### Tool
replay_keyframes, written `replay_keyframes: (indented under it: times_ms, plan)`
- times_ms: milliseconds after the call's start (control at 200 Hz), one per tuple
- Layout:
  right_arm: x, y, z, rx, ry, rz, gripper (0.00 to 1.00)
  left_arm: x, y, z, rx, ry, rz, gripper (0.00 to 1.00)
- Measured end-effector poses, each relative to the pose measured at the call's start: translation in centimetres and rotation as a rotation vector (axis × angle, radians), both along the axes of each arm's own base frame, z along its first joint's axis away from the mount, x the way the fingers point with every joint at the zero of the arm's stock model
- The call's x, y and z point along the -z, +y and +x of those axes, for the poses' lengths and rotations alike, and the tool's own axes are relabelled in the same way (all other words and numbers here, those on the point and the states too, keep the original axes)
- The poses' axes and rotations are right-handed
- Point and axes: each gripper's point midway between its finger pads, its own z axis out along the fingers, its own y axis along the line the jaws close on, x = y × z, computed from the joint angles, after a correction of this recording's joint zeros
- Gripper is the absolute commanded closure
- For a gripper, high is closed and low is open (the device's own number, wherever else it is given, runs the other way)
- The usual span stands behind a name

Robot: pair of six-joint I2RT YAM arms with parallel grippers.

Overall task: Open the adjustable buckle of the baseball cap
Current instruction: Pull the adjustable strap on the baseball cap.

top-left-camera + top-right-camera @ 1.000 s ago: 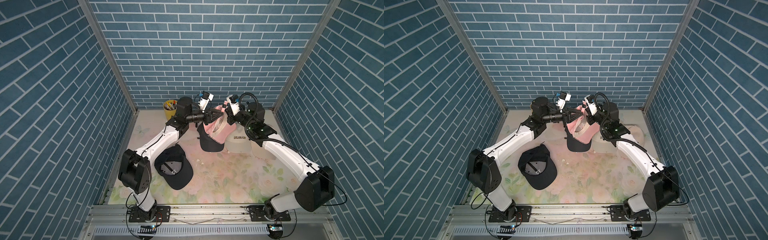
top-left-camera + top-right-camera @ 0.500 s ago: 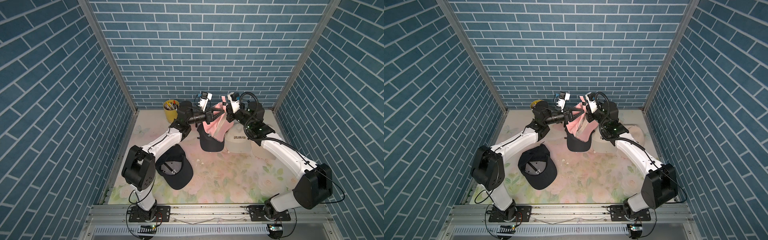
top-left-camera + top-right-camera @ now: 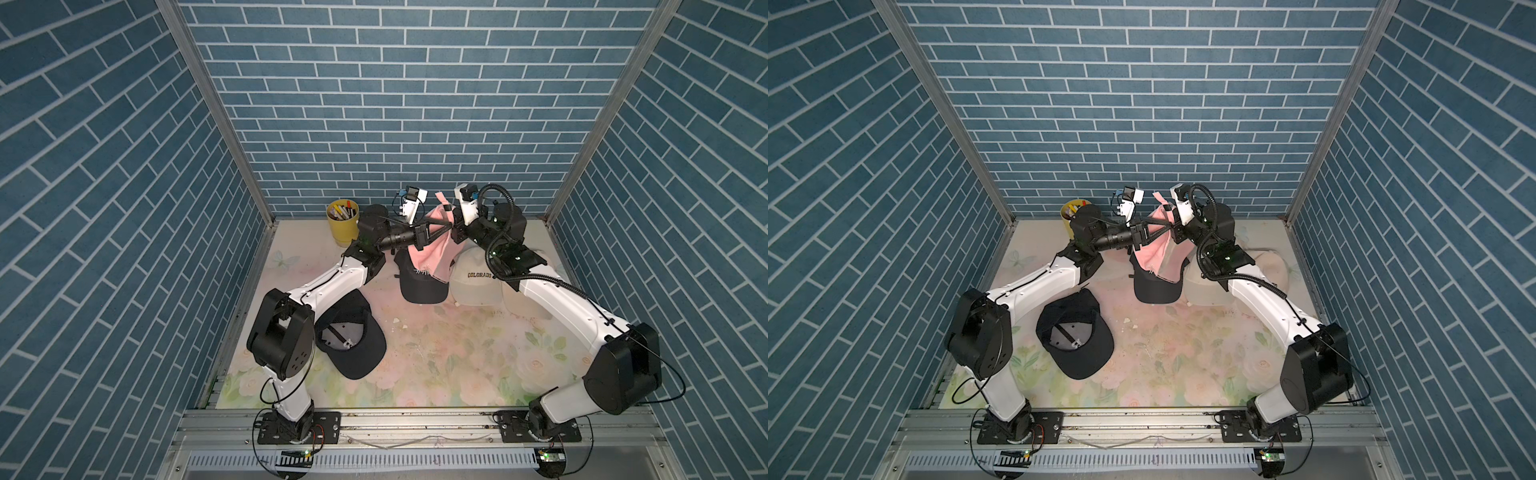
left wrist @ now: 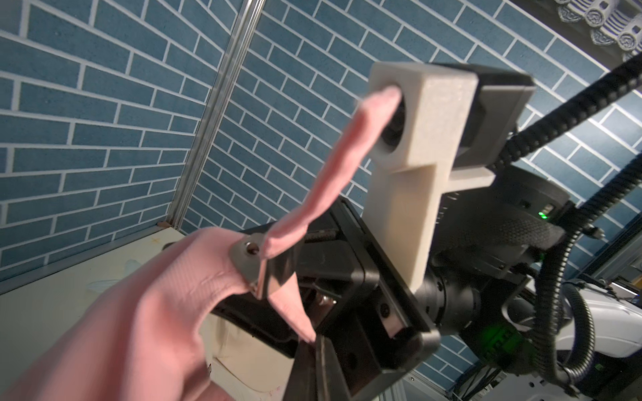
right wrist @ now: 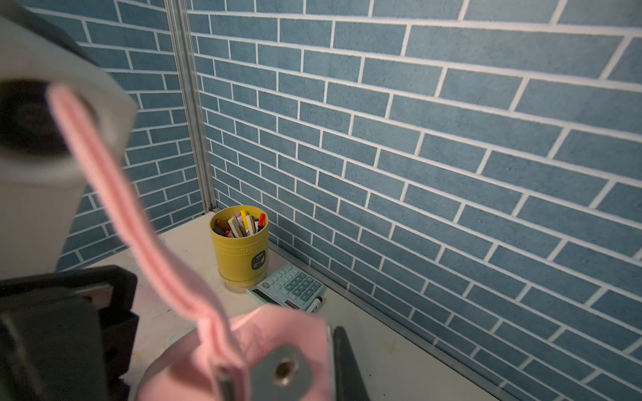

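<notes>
The pink cap [image 3: 428,249] hangs in the air at the back of the table [image 3: 436,357], stretched between the two arms, which meet almost tip to tip. The right gripper [image 5: 330,362] is closed on the cap's rear band right beside the metal buckle [image 4: 252,260], so the buckle lies against its fingers. The left gripper [image 4: 317,350] is pinched shut. It appears to hold the short run of strap [image 4: 290,314] that leaves the buckle on the side away from the free tail [image 4: 333,163], which sticks up loose. The next move turns on that line: the strap runs straight from the buckle to the left fingertips, with the buckle just beyond those tips and the right gripper directly behind it. The left arm is the one on the strap, and the right only anchors. I judge that a pull by the left arm along the strap, away from the right gripper, would feed the tail back through the buckle. A pull across the strap would only twist the cap.
</notes>
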Motion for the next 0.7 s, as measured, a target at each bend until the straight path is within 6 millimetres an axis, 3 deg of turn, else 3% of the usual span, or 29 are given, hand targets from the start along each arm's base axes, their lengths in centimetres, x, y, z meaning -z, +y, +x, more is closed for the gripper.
replay_keyframes:
  times_ms: [700]
  plan:
    - [0.0,-2.1,1.2,0.109,-0.006,-0.003,1.0,7.6,0.6,-0.9,-0.007,0.064,0.309,1.0]
